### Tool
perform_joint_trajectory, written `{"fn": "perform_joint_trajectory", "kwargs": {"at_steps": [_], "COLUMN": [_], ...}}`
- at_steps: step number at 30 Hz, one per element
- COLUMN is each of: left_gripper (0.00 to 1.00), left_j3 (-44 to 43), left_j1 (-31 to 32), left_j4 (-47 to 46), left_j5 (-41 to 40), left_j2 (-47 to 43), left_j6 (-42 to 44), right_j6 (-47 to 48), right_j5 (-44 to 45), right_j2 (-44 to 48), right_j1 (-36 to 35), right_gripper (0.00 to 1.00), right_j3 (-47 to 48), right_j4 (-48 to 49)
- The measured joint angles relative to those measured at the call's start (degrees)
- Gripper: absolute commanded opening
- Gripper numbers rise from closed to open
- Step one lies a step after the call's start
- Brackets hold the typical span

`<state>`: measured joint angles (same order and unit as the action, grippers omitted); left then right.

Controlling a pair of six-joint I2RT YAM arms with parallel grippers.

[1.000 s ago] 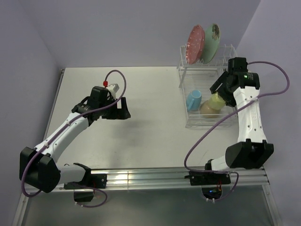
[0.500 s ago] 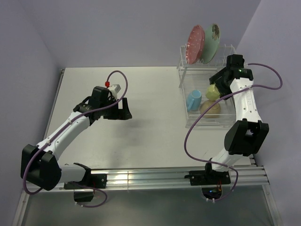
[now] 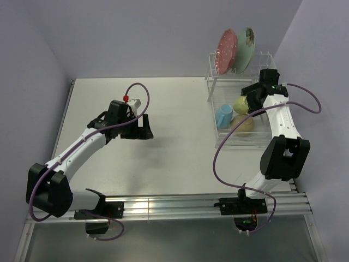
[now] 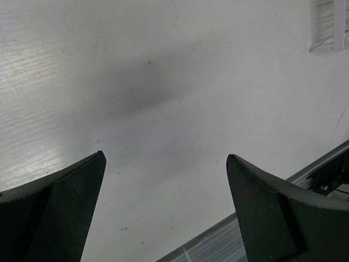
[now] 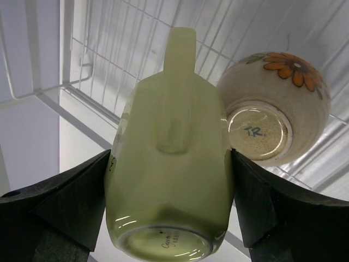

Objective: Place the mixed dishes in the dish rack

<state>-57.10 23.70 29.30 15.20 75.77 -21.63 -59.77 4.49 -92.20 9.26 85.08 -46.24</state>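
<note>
From above, we see the left claw (image 3: 143, 126) hanging over the bare counter (image 3: 174, 103), well apart from every dish, its fingers spread with nothing between them. The right claw (image 3: 250, 100) reaches into the lower basket of the dish rack (image 3: 211, 83) and is clamped on the pale yellow-green mug (image 3: 241, 104). The blue mug (image 3: 223, 116) lies in the same basket just to the left of that claw, and the cream bowl (image 3: 243, 125) sits just on the near side of it. Beyond the claw, on the raised slotted holder, the pink white-dotted plate (image 3: 227, 51) and the mint-green flowered plate (image 3: 245, 49) stand on edge side by side. In the left wrist view, we find only counter between the two dark fingers (image 4: 60, 210), which stand wide apart. In the right wrist view, the yellow-green mug fills the gap between the fingers (image 5: 71, 202), which press on its sides; its base faces us and its handle runs along the top. The bowl lies upside down just to the right of the mug, foot ring up, an orange flower on its wall, with the white rack wires under both; we cannot tell whether bowl and mug touch.
</note>
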Motion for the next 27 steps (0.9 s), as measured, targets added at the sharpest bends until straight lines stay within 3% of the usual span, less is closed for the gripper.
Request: {"fn": "perform_joint_trajectory", "kwargs": {"at_steps": [11, 27], "left_gripper": [0.99, 0.99], "left_j3": [0.0, 0.0], "left_j1": [0.0, -0.9], "left_j4": [0.1, 0.1], "left_j5": [-0.1, -0.1], "left_j2": [1.0, 2.8], "left_j6": [0.6, 1.0], "right_j6": [-4.1, -5.3], "right_j5": [-0.8, 1.1], "right_j2": [-4.9, -13.9], "right_j1": [0.0, 0.0], "right_gripper": [0.0, 0.0], "right_j3": [-1.4, 7.5], "right_j4": [4.3, 2.9]}}
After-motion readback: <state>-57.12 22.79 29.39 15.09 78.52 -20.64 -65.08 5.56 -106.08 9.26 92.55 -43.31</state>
